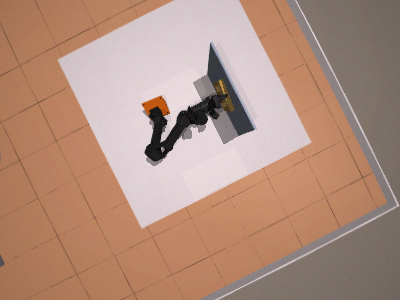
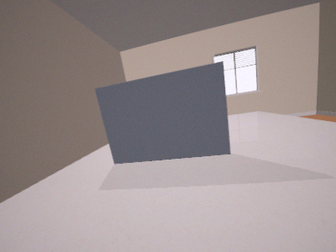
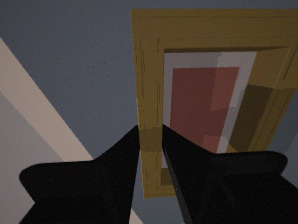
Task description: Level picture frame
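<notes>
Apparently mid-adjustment: parallel-jaw gripper (image 1: pixel 223 96) (image 3: pixel 149 128) clamped on gold picture frame's (image 1: pixel 230 103) (image 3: pixel 150 95) near side rail, frame against slate-blue wall panel (image 1: pixel 245 122) (image 2: pixel 164 118) (image 3: pixel 75 65), next likely slight lift, one-notch shift, release; panel's right edge leaves some room, screw hidden, tilt unclear.

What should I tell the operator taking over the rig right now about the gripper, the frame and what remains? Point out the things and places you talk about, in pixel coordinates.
Gripper (image 1: pixel 225 96) (image 3: pixel 149 128): shut on one side bar of the gold picture frame (image 1: pixel 231 103) (image 3: pixel 150 90).
Frame: at the blue-gray panel (image 1: pixel 245 120) (image 2: pixel 168 118) (image 3: pixel 75 75); the exterior view shows only the panel's back, so it hides the frame.
Done: grip made. Whether the frame is lifted or level, I cannot tell; the screw and strip are out of sight.
Left: finish or check the notch move, let go, look, repeat if crooked.
</notes>
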`<state>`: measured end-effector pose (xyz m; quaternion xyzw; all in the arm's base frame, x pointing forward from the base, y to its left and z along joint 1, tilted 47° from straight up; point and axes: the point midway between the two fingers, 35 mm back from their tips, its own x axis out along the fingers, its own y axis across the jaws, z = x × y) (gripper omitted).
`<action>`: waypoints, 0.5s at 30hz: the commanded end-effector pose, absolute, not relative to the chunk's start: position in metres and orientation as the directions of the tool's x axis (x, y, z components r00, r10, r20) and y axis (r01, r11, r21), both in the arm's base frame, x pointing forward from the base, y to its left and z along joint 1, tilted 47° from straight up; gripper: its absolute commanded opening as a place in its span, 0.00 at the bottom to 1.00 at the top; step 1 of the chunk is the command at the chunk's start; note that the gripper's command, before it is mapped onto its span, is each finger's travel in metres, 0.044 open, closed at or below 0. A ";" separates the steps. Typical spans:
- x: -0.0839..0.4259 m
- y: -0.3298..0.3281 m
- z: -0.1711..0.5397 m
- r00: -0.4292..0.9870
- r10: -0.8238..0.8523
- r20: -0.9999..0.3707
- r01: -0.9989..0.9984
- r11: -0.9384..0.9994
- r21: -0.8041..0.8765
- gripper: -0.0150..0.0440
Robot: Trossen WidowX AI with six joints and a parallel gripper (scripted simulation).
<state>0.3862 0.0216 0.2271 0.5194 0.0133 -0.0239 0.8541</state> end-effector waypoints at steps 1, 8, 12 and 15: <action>0.386 0.023 0.228 0.999 -0.023 -0.043 0.048 0.459 0.887 0.25; 0.386 0.022 0.226 0.999 -0.023 -0.043 0.048 0.459 0.887 0.25; 0.386 0.021 0.225 0.999 -0.023 -0.043 0.048 0.459 0.887 0.25; 0.386 0.020 0.224 0.999 -0.023 -0.043 0.048 0.459 0.887 0.25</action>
